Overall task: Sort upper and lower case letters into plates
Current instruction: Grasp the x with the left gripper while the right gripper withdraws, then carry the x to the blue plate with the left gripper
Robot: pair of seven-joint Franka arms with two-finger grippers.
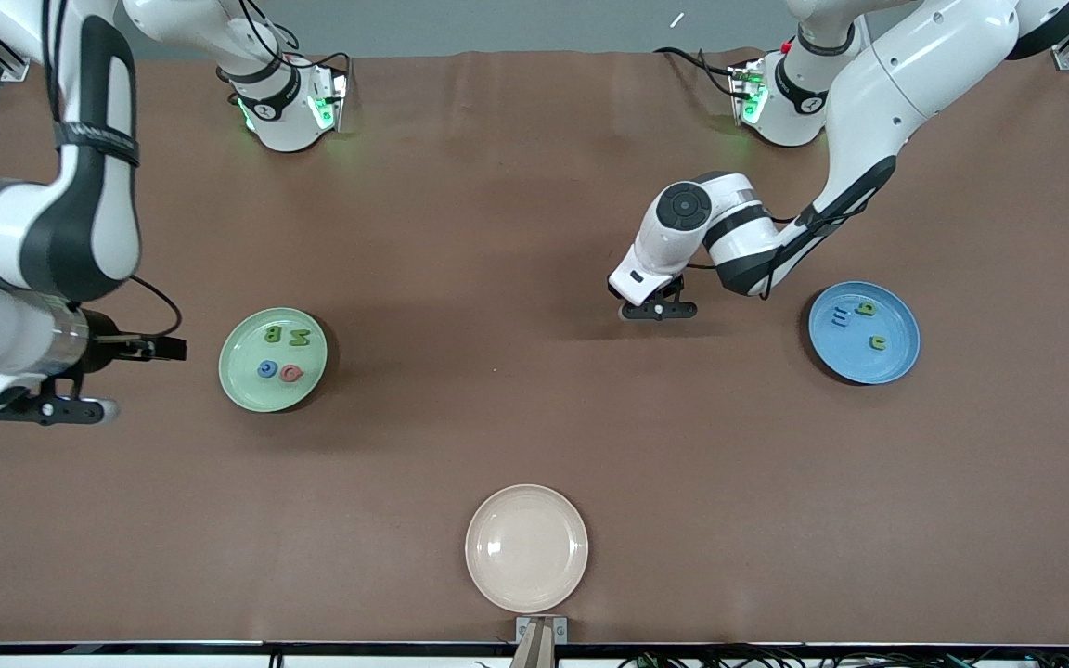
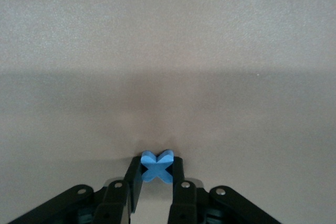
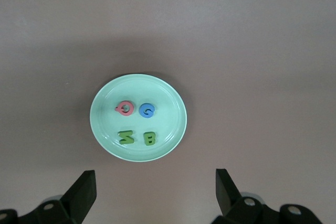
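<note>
The left gripper (image 2: pixel 156 174) pinches the blue x (image 2: pixel 157 166) low over the bare mat. The right gripper (image 3: pixel 155 192) hangs wide open beside the pale green plate (image 1: pixel 239 385) bearing B (image 1: pixel 272 334), N (image 1: pixel 299 339), G (image 1: pixel 267 369) and Q (image 1: pixel 290 374). The blue plate (image 1: pixel 901 357) holds m (image 1: pixel 839 318) and two green lowercase letters (image 1: pixel 866 309).

Glossy plastic plates (image 1: pixel 273 359); matt brown table cover (image 1: pixel 497 390)
</note>
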